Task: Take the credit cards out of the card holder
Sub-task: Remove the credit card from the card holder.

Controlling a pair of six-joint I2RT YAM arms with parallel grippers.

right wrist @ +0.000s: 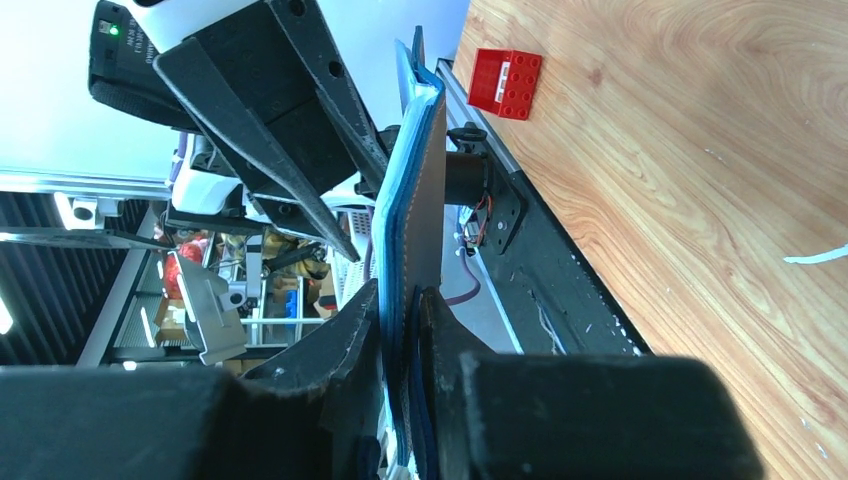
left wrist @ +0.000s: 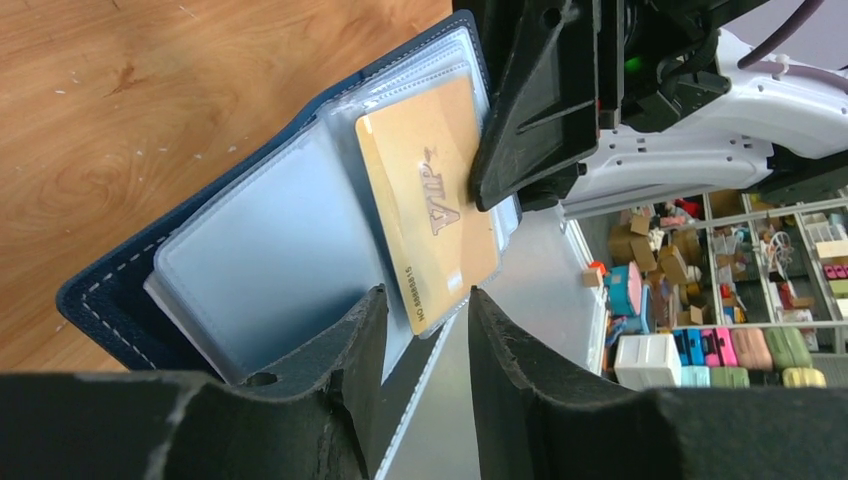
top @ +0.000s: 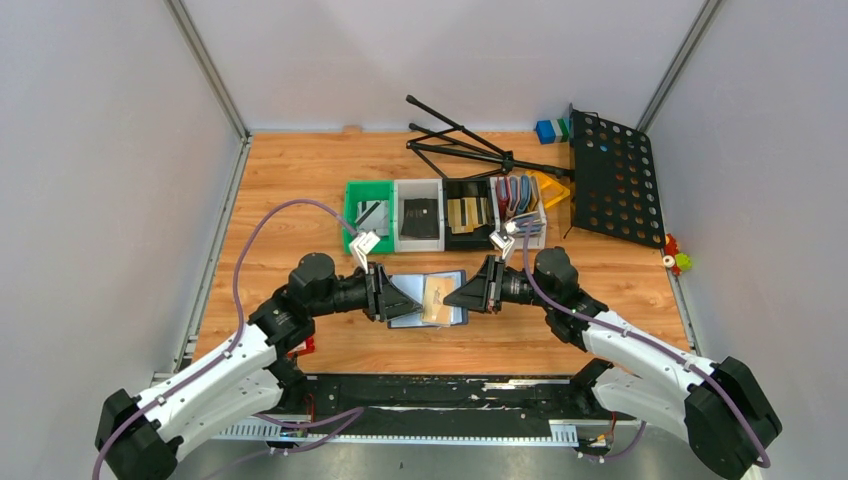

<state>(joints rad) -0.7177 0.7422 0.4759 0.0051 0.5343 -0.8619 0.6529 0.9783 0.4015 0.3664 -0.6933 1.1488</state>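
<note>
L hand [left wrist: 425,297] is part-open: fingers apart w/ a clear gap, and the bottom corner of the gold card [left wrist: 430,200] sits right at the mouth of that gap. No pinch visible, nothing gripped. Gold card, embossed "VIP", lies tilted against the clear pockets of the card holder [left wrist: 250,250]; how far out of its sleeve, can't tell. Card holder is navy outside w/ pale pockets inside, spread open btwn both hands over the front-centre of the wood surface [top: 300,180]; lifted. R hand [right wrist: 400,297] is clamped on the card holder's other edge, fingers tight either side of the cover. Row of bins [top: 420,215] w/ more cards sits behind. Red block [right wrist: 507,82] lies by the surface's near edge.
</note>
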